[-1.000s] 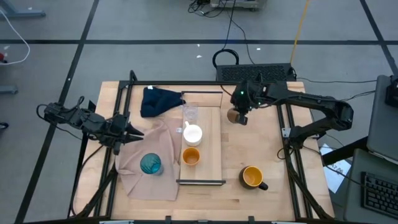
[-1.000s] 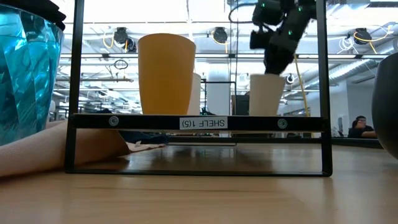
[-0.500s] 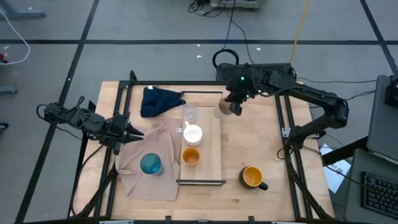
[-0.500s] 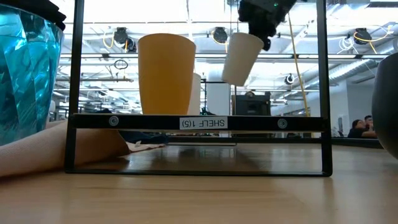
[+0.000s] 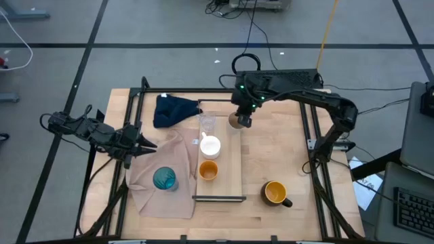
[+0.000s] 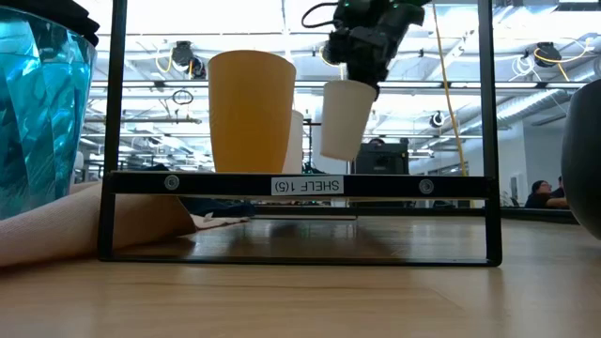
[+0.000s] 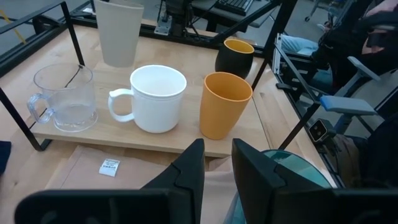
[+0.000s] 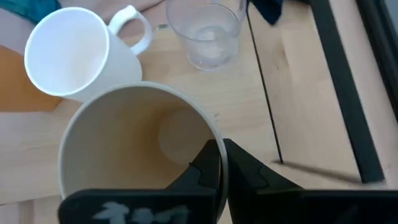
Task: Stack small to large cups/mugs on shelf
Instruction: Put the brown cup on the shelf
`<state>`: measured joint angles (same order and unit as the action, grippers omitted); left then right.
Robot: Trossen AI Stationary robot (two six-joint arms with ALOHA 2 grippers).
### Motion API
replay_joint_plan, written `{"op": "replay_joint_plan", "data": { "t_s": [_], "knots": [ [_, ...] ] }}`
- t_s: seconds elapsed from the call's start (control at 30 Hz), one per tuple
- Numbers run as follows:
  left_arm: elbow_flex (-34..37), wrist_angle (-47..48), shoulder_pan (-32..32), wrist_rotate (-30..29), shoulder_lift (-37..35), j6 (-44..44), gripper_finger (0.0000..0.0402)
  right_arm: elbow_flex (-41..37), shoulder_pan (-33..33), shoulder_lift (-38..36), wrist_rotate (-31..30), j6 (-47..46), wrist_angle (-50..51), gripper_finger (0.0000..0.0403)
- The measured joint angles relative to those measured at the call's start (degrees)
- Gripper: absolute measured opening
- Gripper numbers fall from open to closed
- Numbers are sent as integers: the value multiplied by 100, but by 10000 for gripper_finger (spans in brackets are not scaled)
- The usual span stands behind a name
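Note:
My right gripper (image 5: 243, 116) is shut on the beige-grey cup (image 5: 236, 121), which hangs over the far end of the light-wood shelf (image 5: 234, 169). The cup also shows in the low view (image 6: 344, 120) and in the left wrist view (image 7: 119, 34). On the shelf stand the clear glass (image 5: 207, 123), the white mug (image 5: 210, 145) and the small orange cup (image 5: 208, 170). The teal tumbler (image 5: 164, 178) stands on the beige cloth (image 5: 152, 169). The dark-handled orange mug (image 5: 275, 193) stands on the table, right of the shelf. My left gripper (image 5: 147, 144) waits over the cloth, partly open and empty. My right gripper holds the cup by its rim (image 8: 208, 144), with one finger inside the cup and one outside. The fingers (image 8: 244, 168) come from above, pointing down. The cup hangs below them, tilted, clear of the shelf (image 6: 300, 185).
A dark blue cloth (image 5: 175, 108) lies at the table's far left, beside the shelf's far end. Black frame bars (image 5: 308, 135) run along the table's sides. There is bare shelf wood (image 5: 234, 152) right of the white mug.
My right gripper has lifted the beige-grey cup and carried it toward the table's left, from beside the shelf's right side to over the shelf's far end. The cup has tipped from upright to tilted, and has come down a little in the last half second.

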<state>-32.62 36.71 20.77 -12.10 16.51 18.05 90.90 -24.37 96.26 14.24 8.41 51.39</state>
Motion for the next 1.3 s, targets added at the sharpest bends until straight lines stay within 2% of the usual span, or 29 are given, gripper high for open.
{"op": "replay_joint_plan", "data": {
  "t_s": [0.37,0.9,1.3],
  "knots": [
    [0,105,0,4,0,10,81,868,-140,812,92,403,479,0],
    [0,124,-2,7,-2,-32,81,893,-259,1356,103,674,510,0],
    [0,125,-1,8,0,-18,81,893,-255,1408,125,724,418,0]
  ]
}}
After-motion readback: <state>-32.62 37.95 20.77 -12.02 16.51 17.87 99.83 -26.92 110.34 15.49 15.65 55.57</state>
